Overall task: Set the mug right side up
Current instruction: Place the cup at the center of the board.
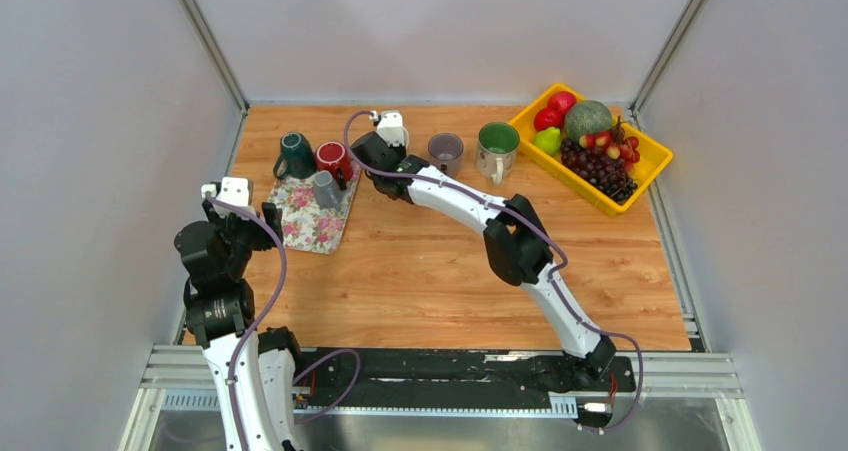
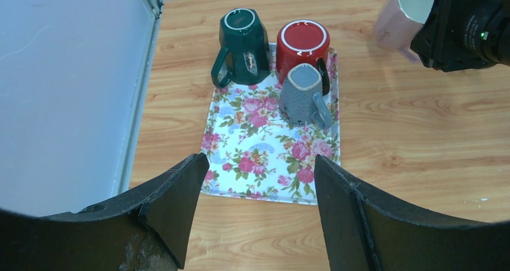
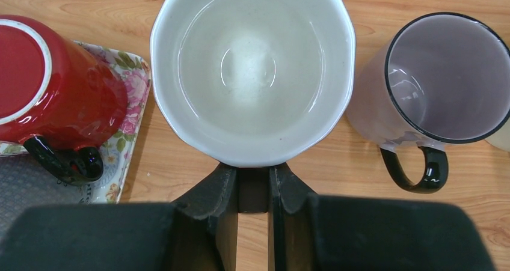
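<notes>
A pale mug with a white inside (image 3: 252,73) is mouth up, just right of the floral tray (image 2: 264,157). My right gripper (image 3: 253,175) is shut on its dark handle, which sits between the fingers. In the left wrist view the same mug (image 2: 400,18) shows at the top right, slightly tilted; whether it touches the table I cannot tell. On the tray stand a dark green mug (image 2: 240,42), a red mug (image 2: 304,45) and a grey mug (image 2: 304,97), all bottom up. My left gripper (image 2: 258,163) hangs open beside the tray's left side, holding nothing.
A purple-grey mug (image 3: 445,79) with a black handle stands upright right beside the held mug. Further right are a green-lined mug (image 1: 497,146) and a yellow crate of fruit (image 1: 650,156). The left wall (image 2: 66,91) runs close to the tray.
</notes>
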Motion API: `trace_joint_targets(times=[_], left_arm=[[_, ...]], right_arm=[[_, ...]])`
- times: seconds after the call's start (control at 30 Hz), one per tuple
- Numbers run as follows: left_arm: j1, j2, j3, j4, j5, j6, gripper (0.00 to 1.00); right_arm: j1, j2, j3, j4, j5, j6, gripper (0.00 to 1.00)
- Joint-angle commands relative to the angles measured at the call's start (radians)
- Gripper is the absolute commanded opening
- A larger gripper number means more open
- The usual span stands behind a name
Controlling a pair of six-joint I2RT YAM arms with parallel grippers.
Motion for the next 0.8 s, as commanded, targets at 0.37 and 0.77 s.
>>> trace_joint_targets(times=[0.37, 0.77], left_arm=[[0.013, -0.011, -0.01, 0.039, 0.01, -0.018, 0.76], [0.015, -0.013, -0.012, 0.041, 0.009, -0.017, 0.76]], right_arm=[[0.01, 0.042, 0.124, 0.045, 0.043, 0.045, 0.0], [-0.005, 0.068, 0.148, 0.035, 0.039, 0.053, 0.0]])
